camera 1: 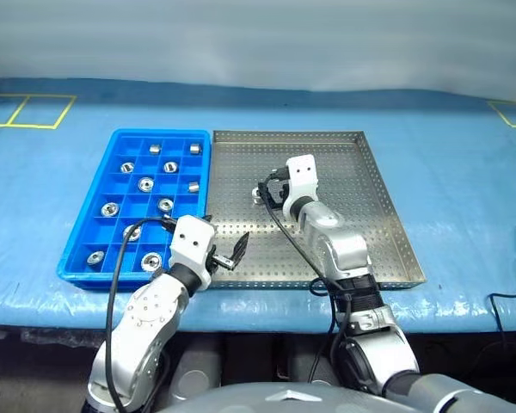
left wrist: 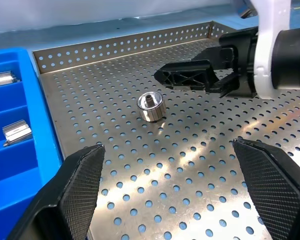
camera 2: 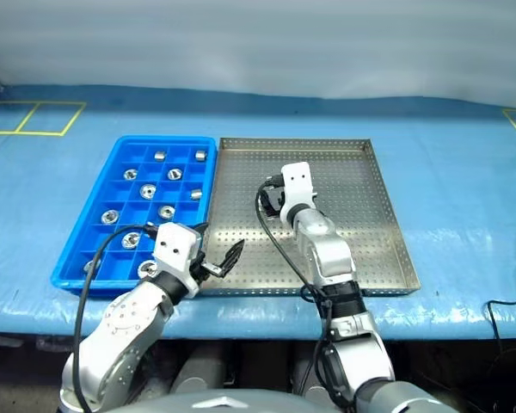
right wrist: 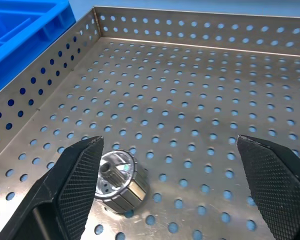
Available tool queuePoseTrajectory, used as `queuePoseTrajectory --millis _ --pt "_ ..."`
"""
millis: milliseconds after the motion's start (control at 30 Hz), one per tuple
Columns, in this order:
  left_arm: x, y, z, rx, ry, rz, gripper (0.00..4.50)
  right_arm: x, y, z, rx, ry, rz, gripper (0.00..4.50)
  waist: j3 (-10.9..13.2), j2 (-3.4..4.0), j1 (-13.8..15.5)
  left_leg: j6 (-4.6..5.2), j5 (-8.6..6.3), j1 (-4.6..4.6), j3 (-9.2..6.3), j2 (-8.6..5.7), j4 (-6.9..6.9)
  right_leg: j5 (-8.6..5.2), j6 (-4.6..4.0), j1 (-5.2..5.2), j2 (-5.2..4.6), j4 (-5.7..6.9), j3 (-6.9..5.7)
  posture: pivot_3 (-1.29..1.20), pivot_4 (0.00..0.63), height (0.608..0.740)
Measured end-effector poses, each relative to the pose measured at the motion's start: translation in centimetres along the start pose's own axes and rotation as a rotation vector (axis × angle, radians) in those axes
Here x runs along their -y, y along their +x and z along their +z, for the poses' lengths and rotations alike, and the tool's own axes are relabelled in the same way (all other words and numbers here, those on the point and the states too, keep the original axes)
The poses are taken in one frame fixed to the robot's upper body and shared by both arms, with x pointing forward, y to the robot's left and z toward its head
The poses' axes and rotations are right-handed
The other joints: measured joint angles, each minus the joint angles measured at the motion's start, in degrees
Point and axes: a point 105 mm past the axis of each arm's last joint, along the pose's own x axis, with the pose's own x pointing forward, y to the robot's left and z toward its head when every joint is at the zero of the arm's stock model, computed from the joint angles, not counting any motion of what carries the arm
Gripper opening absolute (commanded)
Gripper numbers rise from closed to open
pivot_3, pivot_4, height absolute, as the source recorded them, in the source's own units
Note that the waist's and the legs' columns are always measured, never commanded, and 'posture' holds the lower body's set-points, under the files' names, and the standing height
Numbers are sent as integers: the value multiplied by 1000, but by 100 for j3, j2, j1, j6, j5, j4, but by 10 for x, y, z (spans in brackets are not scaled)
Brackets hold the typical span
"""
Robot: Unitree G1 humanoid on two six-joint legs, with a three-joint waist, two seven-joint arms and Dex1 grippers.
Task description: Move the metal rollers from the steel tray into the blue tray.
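While R end effector (right wrist: 172, 185) gapes, roller (right wrist: 116, 182) sits beside it.

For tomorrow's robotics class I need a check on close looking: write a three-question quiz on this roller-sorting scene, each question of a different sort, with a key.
1. True or false: only one roller still lies in the steel tray.
2. Which gripper is nearer that roller? A) left gripper B) right gripper C) both equally near
3. Fill in: the rollers already moved sit in the compartments of the ____ tray.

Key: 1 true. 2 B; its open jaws flank the roller in the right wrist view, without gripping it, while the left gripper, also open, hovers over the steel tray's near-left corner. 3 blue.
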Motion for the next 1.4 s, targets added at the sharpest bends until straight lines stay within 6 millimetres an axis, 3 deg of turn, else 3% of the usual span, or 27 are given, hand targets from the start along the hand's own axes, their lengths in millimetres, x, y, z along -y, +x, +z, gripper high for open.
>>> queuePoseTrajectory --millis 267,367,600,700,833,1000,1067,1300,1400 --pt "-3 -6 1 6 -7 42 4500 -27 15 -13 -31 2 96 4479 2 2 169 0 0 1 -2 -2 -11 -2 -1 -1 -3 -3 -2 344 150 740" --pt "-4 -6 1 4 -8 49 4500 -25 18 -24 -62 6 90 3870 3 2 192 0 0 0 -1 -4 -12 -4 -3 -1 -5 -5 -3 366 150 740" --pt "-4 -7 0 2 -9 50 4500 -9 16 -27 -62 -5 47 1706 6 3 200 0 0 -1 -3 -4 -16 -4 -2 -2 -6 -5 -5 354 150 740" --pt "-4 -7 0 3 -11 54 4500 -8 11 -23 -52 -15 48 1719 7 3 191 0 0 0 -2 -4 -22 -4 0 -4 -6 -6 -4 358 150 740" --pt "-10 -8 -1 2 -18 113 4500 -19 5 -3 -21 -21 84 1719 9 3 187 -2 1 3 -2 -3 -39 -5 0 -8 -5 -6 -4 376 150 740" --pt "-22 -12 -1 19 -21 216 4500 -61 -2 34 50 -49 207 1719 10 2 226 -5 3 7 -8 -2 -66 -14 -5 -14 -1 -6 -10 419 150 740" --pt "-29 -15 -1 24 -23 263 4500 -76 -5 40 62 -53 255 1719 10 1 283 -5 3 7 -11 -3 -74 -18 -3 -14 -3 -9 -14 441 150 740" --pt "-38 -28 -3 16 -21 344 4500 -113 -11 34 35 -84 385 1719 11 0 570 -6 3 3 -15 -13 -77 -23 5 -11 -15 -22 -21 488 150 740" --pt "-40 -32 -7 3 -19 363 4500 -121 -15 17 -22 -70 422 1719 11 -1 705 -6 3 2 -16 -13 -76 -23 6 -10 -15 -27 -24 494 150 740"
